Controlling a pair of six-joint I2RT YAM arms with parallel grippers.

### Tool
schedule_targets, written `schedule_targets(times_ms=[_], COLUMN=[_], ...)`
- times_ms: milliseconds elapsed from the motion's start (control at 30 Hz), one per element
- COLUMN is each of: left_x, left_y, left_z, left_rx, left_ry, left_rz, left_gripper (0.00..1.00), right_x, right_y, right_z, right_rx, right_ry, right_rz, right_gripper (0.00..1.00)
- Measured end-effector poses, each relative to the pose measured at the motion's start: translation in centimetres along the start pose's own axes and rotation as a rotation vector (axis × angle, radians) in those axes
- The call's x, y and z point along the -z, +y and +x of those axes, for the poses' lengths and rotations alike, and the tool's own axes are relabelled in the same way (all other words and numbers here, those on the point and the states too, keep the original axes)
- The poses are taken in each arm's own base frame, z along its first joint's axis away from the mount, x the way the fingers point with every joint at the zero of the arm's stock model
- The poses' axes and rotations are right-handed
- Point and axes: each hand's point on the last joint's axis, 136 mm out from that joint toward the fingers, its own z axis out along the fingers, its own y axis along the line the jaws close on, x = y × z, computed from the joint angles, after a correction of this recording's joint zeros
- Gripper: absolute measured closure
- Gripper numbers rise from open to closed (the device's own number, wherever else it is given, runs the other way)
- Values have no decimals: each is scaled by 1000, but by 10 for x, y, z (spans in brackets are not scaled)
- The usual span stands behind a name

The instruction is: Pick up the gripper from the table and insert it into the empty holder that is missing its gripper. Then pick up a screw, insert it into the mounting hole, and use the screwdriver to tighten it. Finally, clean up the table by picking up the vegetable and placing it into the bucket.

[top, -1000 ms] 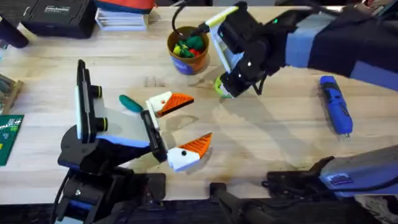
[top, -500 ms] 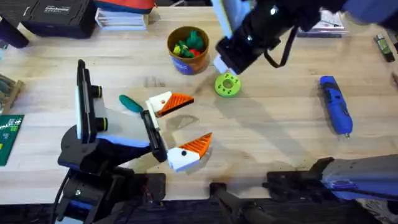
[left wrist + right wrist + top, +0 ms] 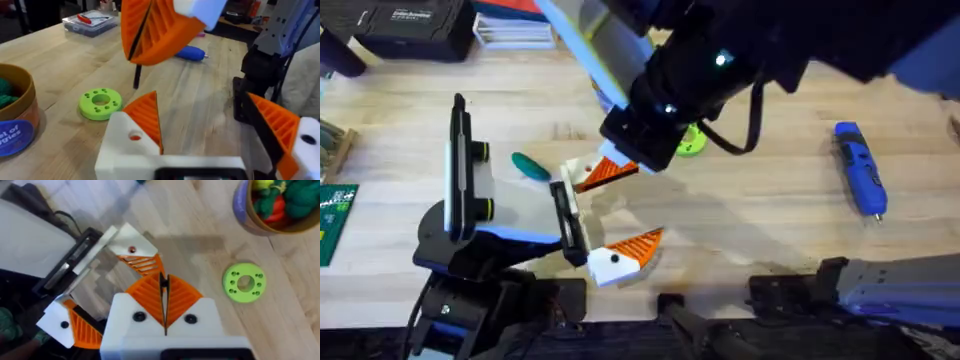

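From overhead, the right arm reaches across the tabletop's middle, its right gripper (image 3: 625,165) apparently just above the gripper (image 3: 592,168). The left gripper (image 3: 605,215) is spread. The right wrist view shows pads (image 3: 147,296) clenched, bucket (image 3: 260,222) holding toys.

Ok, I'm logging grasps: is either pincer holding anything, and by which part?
The right pincer pinches a thin black screw by its upper end; the left pincer is open, empty.
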Motion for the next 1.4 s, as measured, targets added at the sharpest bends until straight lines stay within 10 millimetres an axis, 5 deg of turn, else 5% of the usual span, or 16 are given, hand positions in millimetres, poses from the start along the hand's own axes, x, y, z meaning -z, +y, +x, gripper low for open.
schedule_targets(times_ms=[267, 1400], left_x=[0, 0], left_y=[-3, -4], left_z=[1, 1], left_rx=[-20, -24], left_ry=[3, 3], left_rz=[19, 21], left_gripper=[15, 15], right_x=[1, -15], right_y=[14, 30], right_z=[-13, -14], right_rx=[-4, -18], right_ry=[-54, -21], right_rz=[-60, -119], right_gripper=[995, 995])
